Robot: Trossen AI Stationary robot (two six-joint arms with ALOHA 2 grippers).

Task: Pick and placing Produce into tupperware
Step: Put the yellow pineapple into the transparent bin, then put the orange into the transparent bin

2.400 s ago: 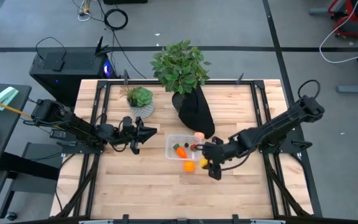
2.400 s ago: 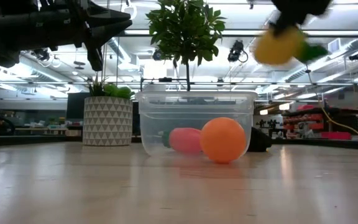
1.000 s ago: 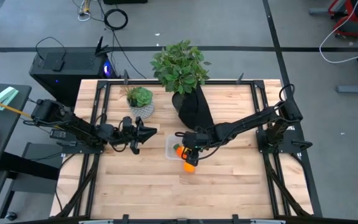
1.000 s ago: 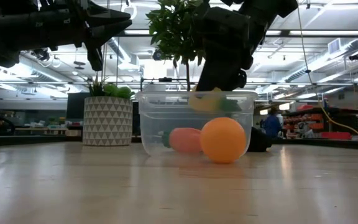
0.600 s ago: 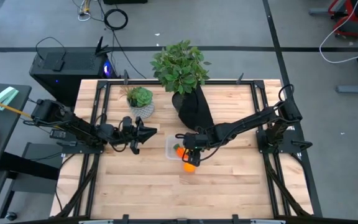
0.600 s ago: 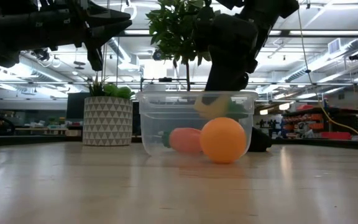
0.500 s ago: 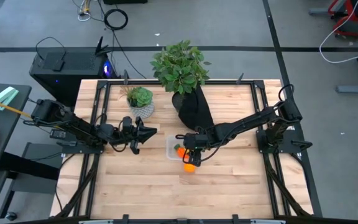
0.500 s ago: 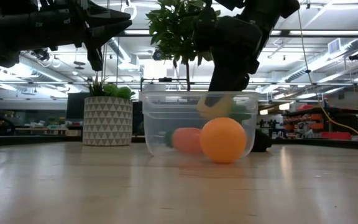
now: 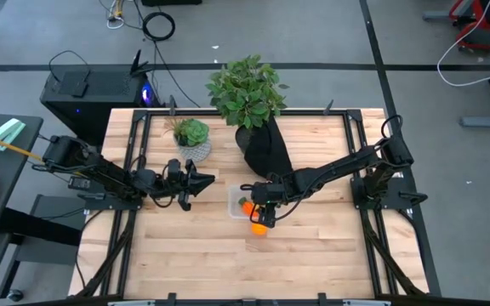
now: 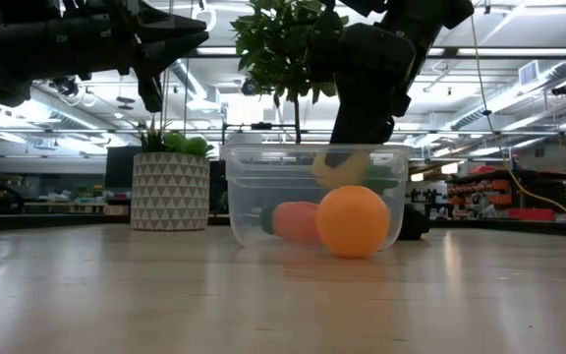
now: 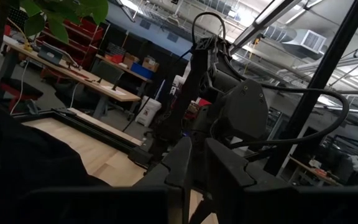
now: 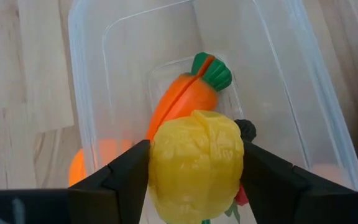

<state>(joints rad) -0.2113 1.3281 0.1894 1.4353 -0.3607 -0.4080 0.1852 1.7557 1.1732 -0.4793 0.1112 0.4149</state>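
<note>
The yellow piece (image 12: 196, 165) is a lumpy, ridged toy fruit, pinched between the fingers (image 12: 126, 174) of the right gripper (image 9: 260, 202) and held inside the open tupperware (image 12: 92, 93), a clear rounded box near the middle of the table (image 9: 185, 263). Inside it lie the orange carrot (image 12: 179, 99) with its green top, a tiny dark piece (image 12: 247, 129) and a sliver of red. The orange (image 10: 353, 221) rests on the table, touching the box's front wall. The right arm reaches low across from the table's right edge. The left gripper (image 9: 201, 179) hovers at the left edge, fingers slightly apart.
</note>
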